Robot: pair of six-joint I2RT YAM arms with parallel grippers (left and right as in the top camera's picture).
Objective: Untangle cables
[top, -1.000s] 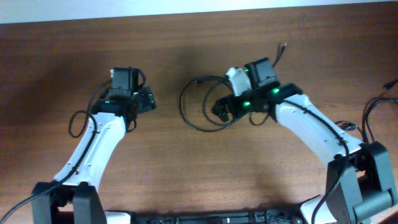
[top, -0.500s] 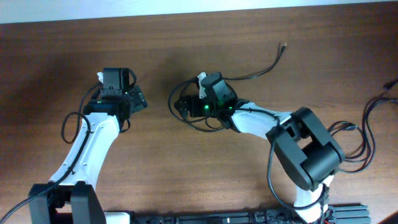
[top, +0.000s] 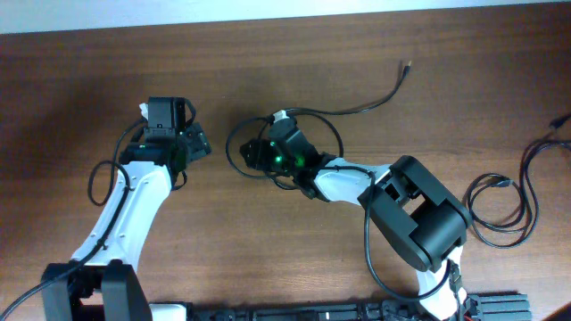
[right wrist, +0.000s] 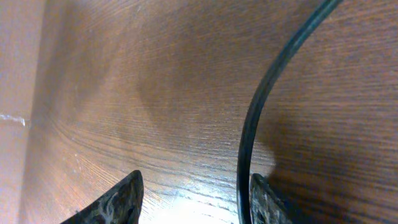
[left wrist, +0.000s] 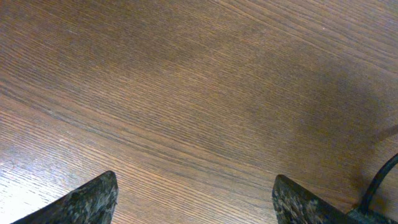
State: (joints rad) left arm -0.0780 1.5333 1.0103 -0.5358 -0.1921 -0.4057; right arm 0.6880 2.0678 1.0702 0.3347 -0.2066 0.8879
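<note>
A thin black cable (top: 368, 109) lies in loops at the table's middle, and its tail runs up right to a small plug end (top: 408, 64). My right gripper (top: 255, 153) is low over the left side of the loops. In the right wrist view it (right wrist: 194, 180) is open, and the cable (right wrist: 261, 106) runs between the fingers, close against the right finger. My left gripper (top: 198, 143) is open and empty just left of the loops. In the left wrist view it (left wrist: 196, 179) is over bare wood.
More black cords (top: 500, 209) lie looped at the table's right edge near the right arm's base. A dark cord end (left wrist: 379, 183) shows at the lower right of the left wrist view. The wooden table's far edge (top: 285, 20) runs along the top.
My right arm has swung left, and its gripper has moved left across the loops, shifting the cable loop leftward. My left gripper shifted slightly left early on, then stayed still.
</note>
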